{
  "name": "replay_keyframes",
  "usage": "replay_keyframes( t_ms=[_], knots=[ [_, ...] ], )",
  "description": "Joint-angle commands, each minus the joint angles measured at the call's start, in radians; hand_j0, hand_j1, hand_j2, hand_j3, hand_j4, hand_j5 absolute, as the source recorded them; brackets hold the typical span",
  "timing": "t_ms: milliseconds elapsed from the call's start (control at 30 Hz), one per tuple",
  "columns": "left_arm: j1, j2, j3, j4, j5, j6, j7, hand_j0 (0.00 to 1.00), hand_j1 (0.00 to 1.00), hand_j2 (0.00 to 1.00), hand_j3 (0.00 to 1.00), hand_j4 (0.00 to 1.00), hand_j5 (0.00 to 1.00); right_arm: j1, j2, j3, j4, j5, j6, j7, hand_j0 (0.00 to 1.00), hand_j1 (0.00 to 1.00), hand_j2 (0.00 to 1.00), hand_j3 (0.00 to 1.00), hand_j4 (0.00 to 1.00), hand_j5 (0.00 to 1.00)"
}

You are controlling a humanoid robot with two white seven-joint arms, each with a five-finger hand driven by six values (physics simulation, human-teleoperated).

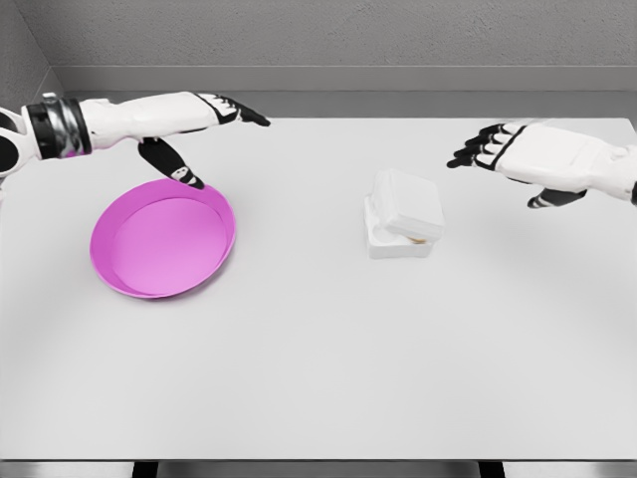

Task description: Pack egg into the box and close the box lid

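A small white box (402, 216) sits right of the table's middle, its lid (408, 202) lowered over the base but still ajar at the front. A tan egg (419, 240) shows in the gap under the lid. My right hand (495, 146) hovers to the upper right of the box, fingers spread, holding nothing. Over the far left of the table my left hand (204, 129) is stretched out flat above the pink plate, fingers relaxed and holding nothing.
A pink plate (127, 269) lies on the left side of the white table (318, 368), just below my left hand. A grey wall runs behind the table's far edge.
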Motion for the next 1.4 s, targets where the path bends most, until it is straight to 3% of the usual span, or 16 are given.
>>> replay_keyframes(
  t_ms=[0, 100, 200, 367, 833, 1000, 1033, 1133, 1267, 1367],
  knots=[
    [0.0, 0.007, 0.002, 0.002, 0.016, 0.003, 0.0, 1.0, 1.0, 1.0, 1.0, 1.0, 1.0, 0.0, -0.001, 0.023, -0.023, -0.006, 0.003, 0.0, 1.0, 1.0, 1.0, 1.0, 1.0, 1.0],
    [0.0, 0.007, 0.002, 0.0, 0.016, 0.003, 0.0, 1.0, 1.0, 1.0, 1.0, 1.0, 1.0, 0.0, -0.001, 0.081, -0.029, -0.005, 0.003, 0.0, 1.0, 1.0, 1.0, 1.0, 1.0, 1.0],
    [0.003, 0.013, 0.002, 0.0, 0.017, 0.003, 0.0, 1.0, 1.0, 1.0, 1.0, 1.0, 1.0, 0.002, -0.001, 0.088, -0.083, -0.005, 0.003, 0.0, 1.0, 1.0, 1.0, 1.0, 1.0, 1.0],
    [0.005, 0.029, 0.008, 0.008, 0.025, 0.003, 0.0, 1.0, 1.0, 1.0, 1.0, 1.0, 1.0, -0.003, 0.007, 0.126, -0.108, -0.005, 0.003, 0.0, 1.0, 1.0, 1.0, 1.0, 1.0, 1.0],
    [0.006, 0.03, 0.014, 0.006, 0.026, 0.003, 0.0, 1.0, 1.0, 1.0, 1.0, 1.0, 1.0, -0.006, 0.026, 0.219, -0.111, 0.003, 0.003, 0.0, 1.0, 1.0, 1.0, 1.0, 1.0, 1.0],
    [0.006, 0.03, 0.014, 0.006, 0.026, 0.003, 0.0, 1.0, 1.0, 1.0, 1.0, 1.0, 1.0, -0.029, 0.025, 0.066, -0.089, -0.037, 0.003, 0.0, 1.0, 1.0, 1.0, 1.0, 1.0, 1.0],
    [0.006, 0.03, 0.014, 0.006, 0.026, 0.003, 0.0, 1.0, 1.0, 1.0, 1.0, 1.0, 1.0, -0.032, 0.025, 0.058, -0.063, -0.083, 0.003, 0.0, 1.0, 1.0, 1.0, 1.0, 1.0, 1.0],
    [0.006, 0.039, 0.014, 0.006, 0.028, 0.003, 0.0, 1.0, 1.0, 1.0, 1.0, 1.0, 1.0, -0.032, 0.025, 0.058, -0.043, -0.086, 0.003, 0.0, 1.0, 1.0, 1.0, 1.0, 1.0, 1.0],
    [0.012, 0.052, 0.041, 0.015, 0.046, 0.003, 0.0, 1.0, 1.0, 1.0, 1.0, 1.0, 1.0, -0.034, 0.025, -0.018, 0.079, -0.089, 0.003, 0.0, 1.0, 1.0, 1.0, 1.0, 1.0, 1.0],
    [0.028, 0.039, 0.038, 0.025, 0.046, 0.003, 0.0, 1.0, 1.0, 1.0, 1.0, 1.0, 1.0, -0.034, 0.023, -0.02, 0.086, -0.088, 0.003, 0.0, 1.0, 1.0, 1.0, 1.0, 1.0, 1.0]
  ],
)
